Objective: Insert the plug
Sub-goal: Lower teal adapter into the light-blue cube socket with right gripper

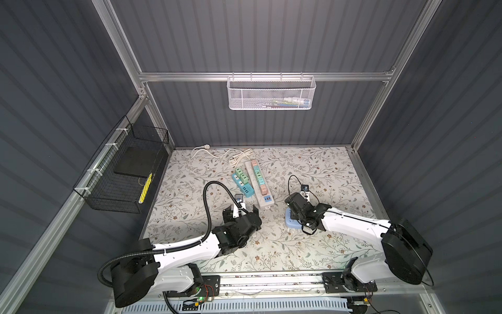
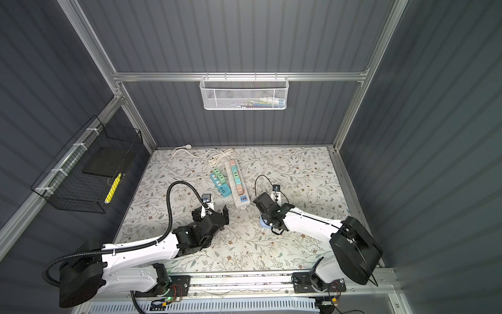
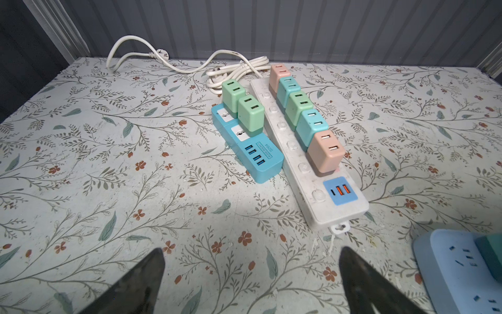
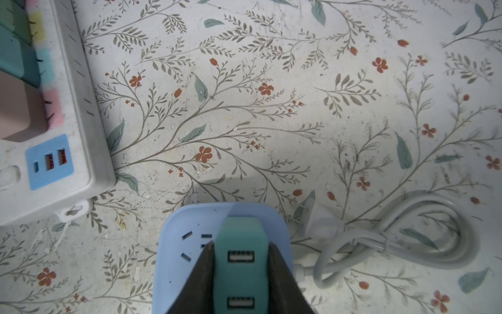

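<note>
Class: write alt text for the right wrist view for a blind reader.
The right end effector is shut on a teal plug on a blue socket block. A white power strip and a coiled cable lie on the floral table.

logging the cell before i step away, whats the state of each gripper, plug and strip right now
left gripper, open, empty
right gripper, shut on teal plug
teal plug, gripped over light blue strip; seating unclear
white strip, five adapters plugged in
blue strip, two green adapters plugged in
white cord plug, unplugged, lying on table
</note>
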### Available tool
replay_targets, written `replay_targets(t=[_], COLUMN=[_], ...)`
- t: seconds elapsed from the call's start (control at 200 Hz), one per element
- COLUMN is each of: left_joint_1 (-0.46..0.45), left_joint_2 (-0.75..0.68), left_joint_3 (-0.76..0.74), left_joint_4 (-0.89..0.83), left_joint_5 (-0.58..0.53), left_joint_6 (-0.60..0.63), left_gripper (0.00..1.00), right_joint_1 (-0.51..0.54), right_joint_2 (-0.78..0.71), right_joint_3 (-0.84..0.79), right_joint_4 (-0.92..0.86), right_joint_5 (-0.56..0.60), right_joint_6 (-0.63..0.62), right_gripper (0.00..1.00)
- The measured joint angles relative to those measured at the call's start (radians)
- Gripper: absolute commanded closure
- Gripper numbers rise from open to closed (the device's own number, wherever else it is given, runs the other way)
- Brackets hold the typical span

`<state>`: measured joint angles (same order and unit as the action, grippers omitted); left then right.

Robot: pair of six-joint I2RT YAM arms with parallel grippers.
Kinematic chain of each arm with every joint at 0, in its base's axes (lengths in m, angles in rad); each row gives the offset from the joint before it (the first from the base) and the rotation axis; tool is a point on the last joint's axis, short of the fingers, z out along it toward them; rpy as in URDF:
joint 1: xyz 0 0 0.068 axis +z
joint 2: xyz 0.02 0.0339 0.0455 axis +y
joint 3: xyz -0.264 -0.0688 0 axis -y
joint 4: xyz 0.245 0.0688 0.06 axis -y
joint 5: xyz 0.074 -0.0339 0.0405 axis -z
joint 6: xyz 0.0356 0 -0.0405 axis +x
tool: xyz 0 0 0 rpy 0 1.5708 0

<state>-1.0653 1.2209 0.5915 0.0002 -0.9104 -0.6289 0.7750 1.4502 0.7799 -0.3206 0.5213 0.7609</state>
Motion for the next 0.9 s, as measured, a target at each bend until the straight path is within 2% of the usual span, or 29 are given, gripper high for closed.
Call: replay_targets(t=[0.16, 0.415, 0.495, 0.56, 0.665, 0.895], left_joint_1=[0.0, 0.006, 0.008, 0.01, 0.014, 0.02], left_joint_2=[0.0, -0.01, -0.029, -0.05, -0.087, -0.144], left_joint_3=[0.0, 0.0, 0.0, 0.002, 0.002, 0.002], left_joint_4=[-0.001, -0.01, -0.021, -0.037, -0.054, -0.072], left_joint_5=[0.0, 0.0, 0.0, 0.0, 0.001, 0.0], left_joint_6=[0.011, 0.019, 0.027, 0.034, 0.044, 0.065], left_gripper=[0.0, 0.0, 0.0, 0.0, 0.0, 0.0], right_joint_1=[0.0, -0.001, -0.001, 0.0, 0.0, -0.029], right_joint_2=[0.018, 0.003, 0.001, -0.002, -0.024, -0.121], right_joint_3=[0.0, 0.016, 0.041, 0.063, 0.106, 0.122], right_joint_4=[0.026, -0.004, -0.051, -0.091, -0.134, -0.166], right_joint_5=[0.004, -0.026, -0.062, -0.083, -0.097, -0.101], right_joint_6=[0.01, -0.01, -0.029, -0.044, -0.072, -0.1], right_gripper=[0.8, 0.7, 0.64, 0.5, 0.45, 0.46])
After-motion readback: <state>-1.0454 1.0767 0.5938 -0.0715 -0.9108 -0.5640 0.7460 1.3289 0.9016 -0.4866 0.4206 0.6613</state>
